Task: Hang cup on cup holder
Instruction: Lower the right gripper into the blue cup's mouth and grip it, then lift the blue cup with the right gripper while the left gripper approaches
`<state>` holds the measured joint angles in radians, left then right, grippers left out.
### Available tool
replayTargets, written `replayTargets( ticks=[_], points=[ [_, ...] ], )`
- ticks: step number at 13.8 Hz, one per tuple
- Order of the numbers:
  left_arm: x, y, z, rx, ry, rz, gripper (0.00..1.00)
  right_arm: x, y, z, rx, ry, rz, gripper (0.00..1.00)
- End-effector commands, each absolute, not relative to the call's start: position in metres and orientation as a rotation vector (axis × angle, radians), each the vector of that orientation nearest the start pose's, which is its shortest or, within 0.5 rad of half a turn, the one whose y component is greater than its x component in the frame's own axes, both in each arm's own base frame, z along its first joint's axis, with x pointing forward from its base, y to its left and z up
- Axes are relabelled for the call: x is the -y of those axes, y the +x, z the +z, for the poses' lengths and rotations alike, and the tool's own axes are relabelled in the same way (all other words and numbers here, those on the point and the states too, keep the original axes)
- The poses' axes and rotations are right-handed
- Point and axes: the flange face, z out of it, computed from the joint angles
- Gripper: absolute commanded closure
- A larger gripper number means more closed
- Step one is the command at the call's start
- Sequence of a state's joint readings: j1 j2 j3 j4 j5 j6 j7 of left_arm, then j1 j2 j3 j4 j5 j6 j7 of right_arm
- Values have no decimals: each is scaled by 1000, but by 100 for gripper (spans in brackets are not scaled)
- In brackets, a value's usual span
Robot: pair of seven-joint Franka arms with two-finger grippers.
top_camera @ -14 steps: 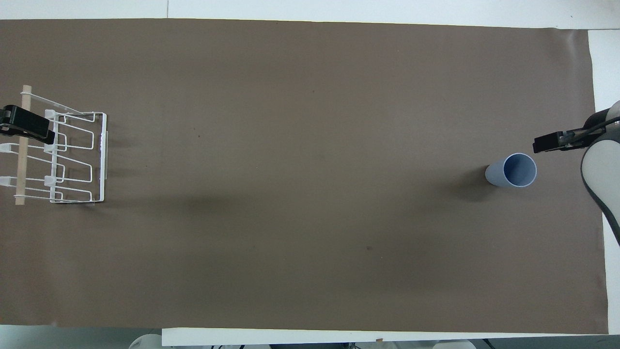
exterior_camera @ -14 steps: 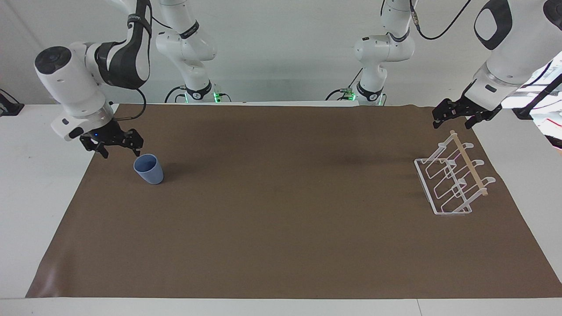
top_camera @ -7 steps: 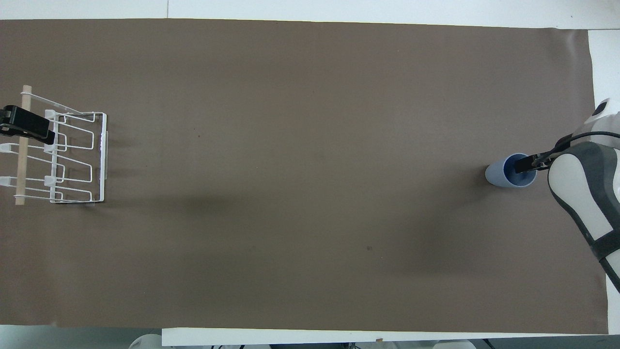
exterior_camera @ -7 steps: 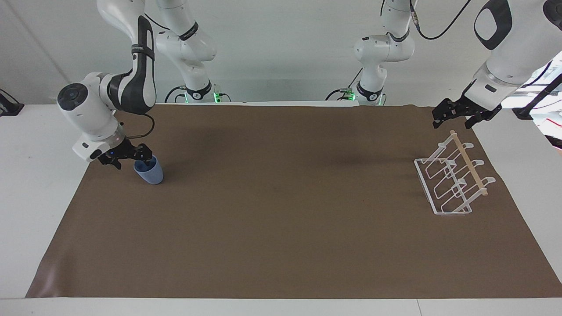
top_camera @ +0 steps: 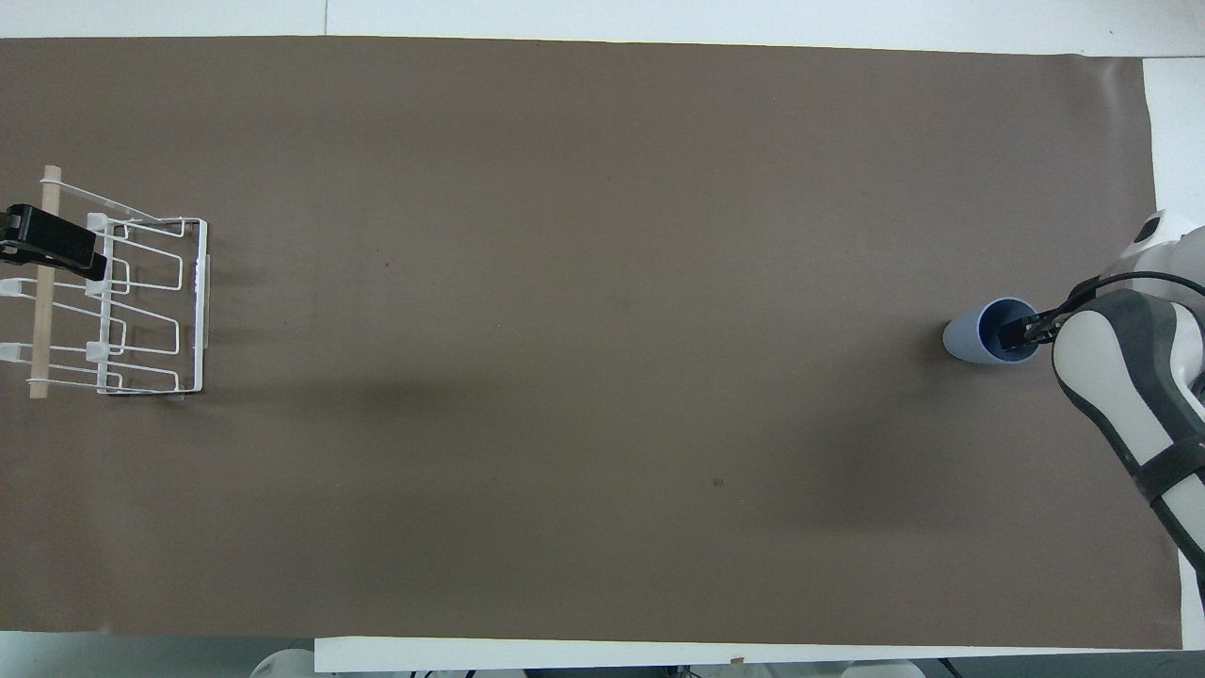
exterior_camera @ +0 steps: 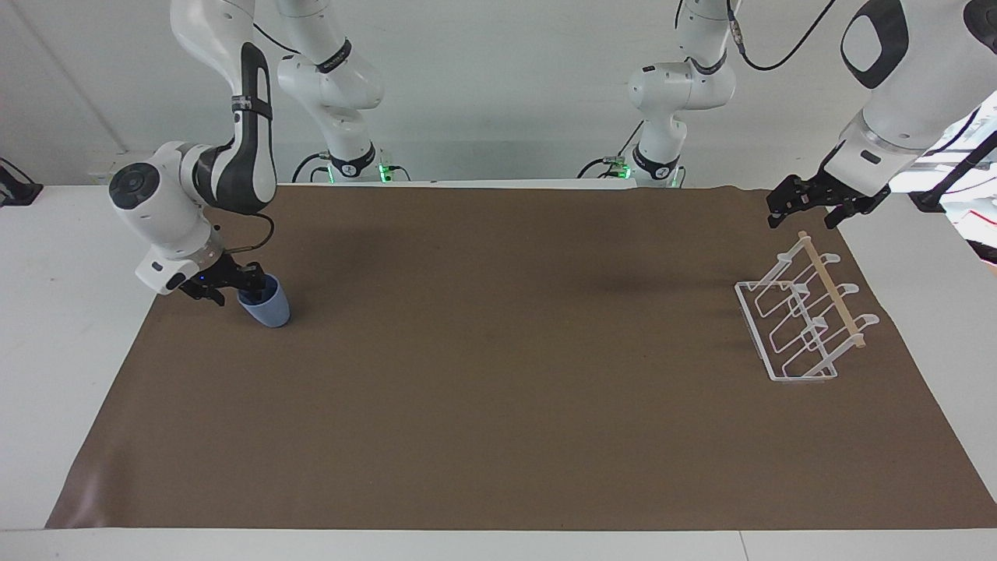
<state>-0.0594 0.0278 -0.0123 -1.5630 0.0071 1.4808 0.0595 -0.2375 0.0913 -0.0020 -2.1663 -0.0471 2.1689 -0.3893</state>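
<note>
The light-blue cup (exterior_camera: 269,308) stands upright on the brown mat near the right arm's end of the table; it also shows in the overhead view (top_camera: 968,339). My right gripper (exterior_camera: 234,286) is down at the cup's rim, closing, with one finger inside the cup (top_camera: 1015,331) and the other outside its wall. The white wire cup holder (exterior_camera: 802,327) with its wooden rod stands at the left arm's end; it also shows in the overhead view (top_camera: 141,311). My left gripper (exterior_camera: 802,212) waits open and empty in the air over the holder.
A brown mat (exterior_camera: 498,405) covers most of the white table. The cup and the holder are the only objects on it, a wide stretch of mat apart.
My right gripper came down from beside and above the cup to its rim, one finger now inside it. The cup, the holder and the left arm have not moved.
</note>
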Motion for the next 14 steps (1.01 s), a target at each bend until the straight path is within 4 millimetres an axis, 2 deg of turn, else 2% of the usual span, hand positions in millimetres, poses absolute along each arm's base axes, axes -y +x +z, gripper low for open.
replayTargets(
  ticks=[1,4,5,7,8,10,11,13,14],
  points=[
    [36,545,606,-209,-3130,176,0,126,522,344,307,-3129,148,100],
    [36,545,606,-209,-3130,176,0,121,524,350,333,-3117,186,100],
    [36,545,606,-212,-3130,176,0,112,531,365,365,-3107,216,100],
    [33,543,604,-202,-3126,200,0,67,553,415,469,-3082,244,100],
    [25,543,604,-173,-3128,207,0,40,561,435,460,-3010,205,100],
    [21,544,605,-159,-3130,193,0,17,565,448,329,-2805,135,100],
    [22,544,604,-111,-3130,197,0,8,564,450,256,-2689,121,100],
    [34,543,599,228,-3111,197,0,-14,558,452,110,-2480,145,100],
    [47,542,598,373,-3097,156,0,-27,554,453,32,-2410,157,100]
  ],
)
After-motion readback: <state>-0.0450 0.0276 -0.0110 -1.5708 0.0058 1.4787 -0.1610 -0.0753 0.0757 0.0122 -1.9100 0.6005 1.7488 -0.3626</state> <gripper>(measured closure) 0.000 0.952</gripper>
